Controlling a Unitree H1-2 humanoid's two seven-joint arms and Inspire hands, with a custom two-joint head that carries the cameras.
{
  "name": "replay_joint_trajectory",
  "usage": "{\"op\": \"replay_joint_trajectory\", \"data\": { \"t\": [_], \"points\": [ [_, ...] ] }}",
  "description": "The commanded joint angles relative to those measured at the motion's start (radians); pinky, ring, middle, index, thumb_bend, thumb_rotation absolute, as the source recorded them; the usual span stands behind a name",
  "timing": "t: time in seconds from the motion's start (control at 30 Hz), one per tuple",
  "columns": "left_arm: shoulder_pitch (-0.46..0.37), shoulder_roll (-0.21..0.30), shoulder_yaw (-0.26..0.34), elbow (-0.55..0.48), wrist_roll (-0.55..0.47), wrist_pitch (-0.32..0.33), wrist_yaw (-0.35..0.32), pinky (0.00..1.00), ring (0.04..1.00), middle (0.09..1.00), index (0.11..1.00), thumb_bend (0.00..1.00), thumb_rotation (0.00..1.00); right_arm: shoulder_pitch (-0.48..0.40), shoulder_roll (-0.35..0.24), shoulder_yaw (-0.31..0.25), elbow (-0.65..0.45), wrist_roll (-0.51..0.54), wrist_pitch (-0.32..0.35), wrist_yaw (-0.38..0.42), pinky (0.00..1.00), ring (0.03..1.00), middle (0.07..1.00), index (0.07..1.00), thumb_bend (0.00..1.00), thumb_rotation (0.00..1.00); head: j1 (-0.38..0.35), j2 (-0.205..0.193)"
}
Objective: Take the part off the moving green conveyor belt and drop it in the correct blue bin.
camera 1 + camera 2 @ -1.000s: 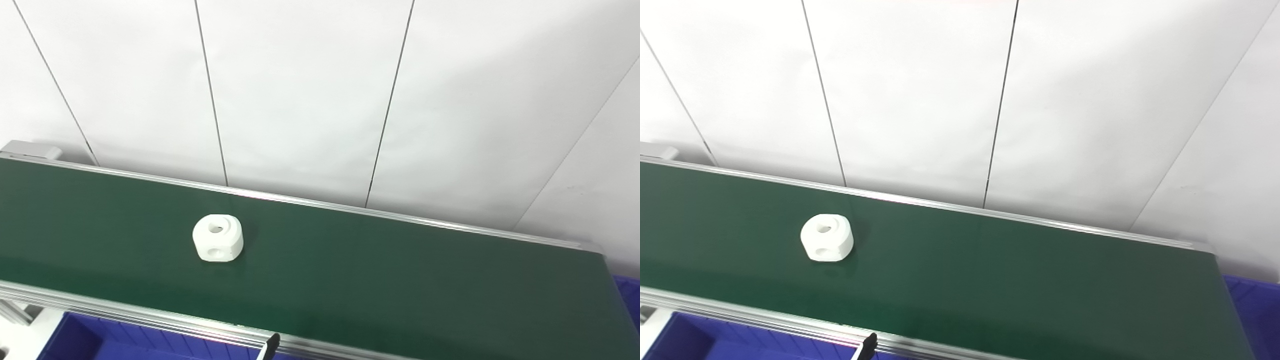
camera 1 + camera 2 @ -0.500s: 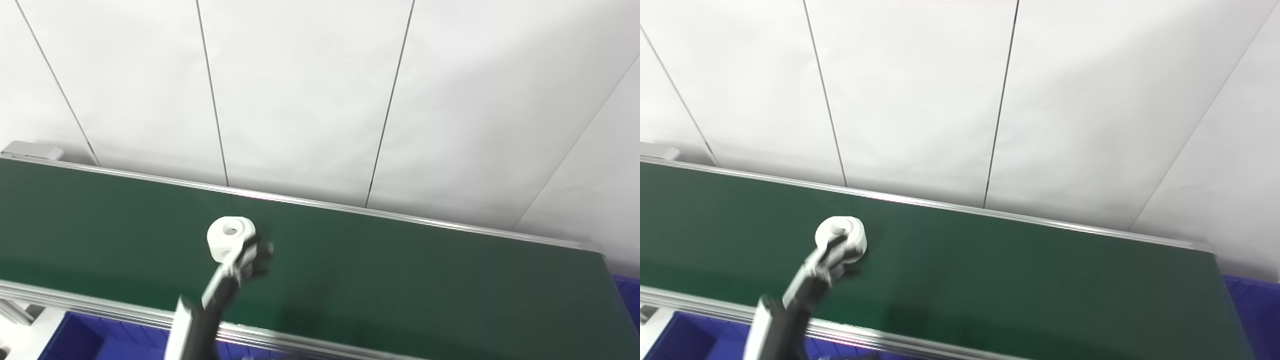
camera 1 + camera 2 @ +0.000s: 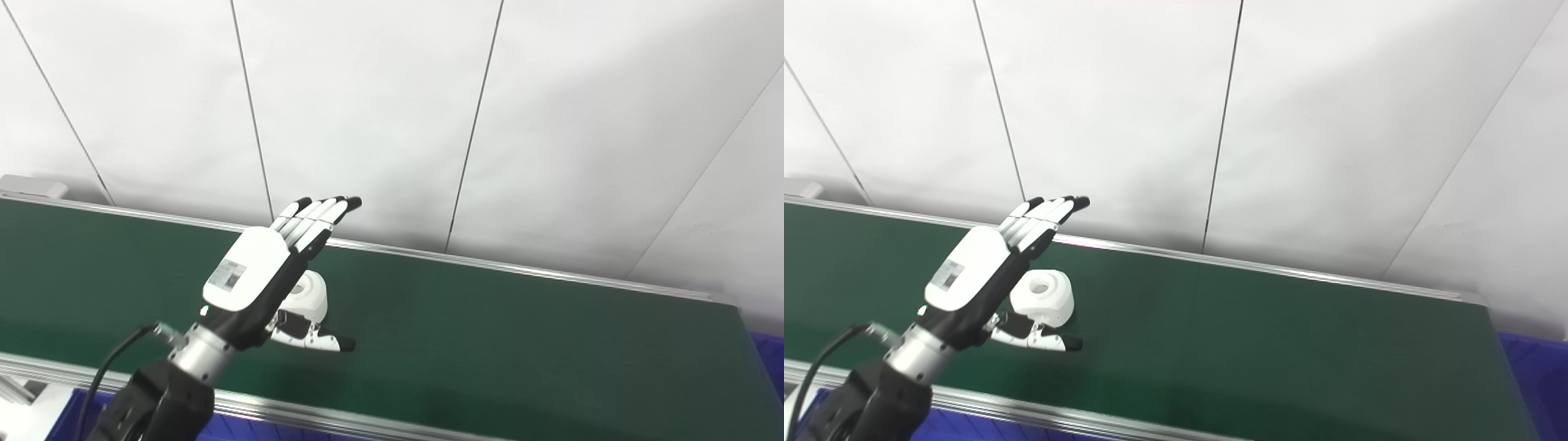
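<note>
A: What is the left hand doing?

B: It is reaching out over the green belt. Its arm is coming up from the bottom left corner. The hand is wide open. The fingers are lying straight and close together, pointing up toward the white wall. The thumb is sticking out low, away from the fingers, pointing to the right.

A: Is it holding anything?

B: No. Nothing is being squeezed. There is a big gap between the fingers and the thumb.

A: Where is the white part?

B: It is sitting on the belt, right in that gap. The fingers are going over it and the thumb is lying in front of it. In the left eye view the hand is hiding half of it. In the right eye view it is showing better: a small round white block with a hole in its top.

A: Is the hand touching it?

B: I cannot tell. The palm is looking very close to the part's left side, and the thumb is just beside its near edge.

A: And the blue bin?

B: A bit of blue bin is peeking out past the right end of the belt. More blue is showing under the shiny metal rail at the front.

A: What about the right hand?

B: It is not showing in either view.
</note>
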Motion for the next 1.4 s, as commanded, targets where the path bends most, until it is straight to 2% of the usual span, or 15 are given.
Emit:
{"op": "replay_joint_trajectory", "data": {
  "t": [0.0, 0.13, 0.4, 0.63, 0.83, 0.9, 1.0, 1.07, 1.2, 1.27, 1.37],
  "points": [
    [-0.059, 0.031, 0.002, 0.009, 0.026, 0.005, -0.006, 1.00, 0.958, 0.978, 1.000, 1.00, 0.20, 0.010, 0.012, -0.001, -0.030, -0.001, -0.026, 0.013, 1.00, 0.999, 1.000, 1.000, 0.74, 1.00, 0.001, -0.001],
    [-0.119, 0.059, -0.015, 0.080, 0.074, 0.010, -0.034, 1.00, 0.953, 0.972, 0.987, 1.00, 0.20, 0.010, 0.018, 0.000, -0.032, 0.004, -0.023, 0.017, 1.00, 0.994, 1.000, 1.000, 0.72, 1.00, 0.000, 0.002],
    [-0.220, 0.113, -0.088, 0.238, 0.098, 0.074, -0.187, 0.95, 0.940, 0.943, 0.887, 1.00, 0.15, 0.018, 0.024, -0.003, -0.046, -0.003, -0.006, 0.024, 1.00, 0.989, 0.998, 1.000, 0.69, 1.00, -0.006, 0.009],
    [-0.225, 0.080, -0.128, 0.306, 0.066, 0.184, -0.272, 0.94, 0.940, 0.940, 0.912, 0.99, 0.17, 0.023, 0.021, -0.004, -0.059, -0.006, 0.008, 0.033, 1.00, 0.989, 0.994, 1.000, 0.68, 1.00, -0.012, 0.019],
    [-0.195, 0.038, -0.170, 0.344, 0.075, 0.246, -0.249, 0.83, 0.889, 0.905, 0.895, 0.99, 0.16, 0.024, 0.029, -0.004, -0.058, -0.009, 0.005, 0.031, 1.00, 0.976, 0.981, 1.000, 0.69, 1.00, -0.020, 0.021],
    [-0.185, 0.026, -0.181, 0.359, 0.087, 0.251, -0.222, 0.80, 0.872, 0.895, 0.883, 0.99, 0.16, 0.026, 0.035, -0.004, -0.055, -0.014, 0.000, 0.027, 1.00, 0.974, 0.976, 1.000, 0.68, 1.00, -0.022, 0.022],
    [-0.170, 0.006, -0.194, 0.392, 0.104, 0.233, -0.130, 0.72, 0.829, 0.875, 0.852, 0.98, 0.15, 0.028, 0.039, -0.003, -0.055, -0.019, 0.001, 0.027, 1.00, 0.976, 0.971, 1.000, 0.68, 1.00, -0.030, 0.020],
    [-0.158, -0.017, -0.191, 0.426, 0.103, 0.214, -0.035, 0.68, 0.800, 0.859, 0.830, 0.97, 0.12, 0.028, 0.040, -0.004, -0.051, -0.013, 0.000, 0.030, 1.00, 0.982, 0.972, 1.000, 0.69, 1.00, -0.034, 0.019],
    [-0.140, -0.075, -0.180, 0.538, 0.092, 0.121, 0.239, 0.58, 0.694, 0.793, 0.767, 0.96, 0.07, 0.028, 0.042, -0.007, -0.052, -0.017, 0.002, 0.029, 1.00, 0.974, 0.966, 1.000, 0.69, 1.00, -0.038, 0.017],
    [-0.144, -0.091, -0.182, 0.586, 0.091, 0.086, 0.334, 0.56, 0.658, 0.770, 0.747, 0.91, 0.08, 0.027, 0.036, -0.007, -0.060, -0.017, 0.015, 0.035, 1.00, 0.975, 0.970, 1.000, 0.71, 1.00, -0.039, 0.019],
    [-0.156, -0.097, -0.198, 0.644, 0.108, 0.039, 0.444, 0.54, 0.614, 0.714, 0.697, 0.87, 0.02, 0.031, 0.032, -0.004, -0.070, -0.009, 0.024, 0.040, 1.00, 0.977, 0.977, 1.000, 0.72, 1.00, -0.044, 0.022]
  ]
}}
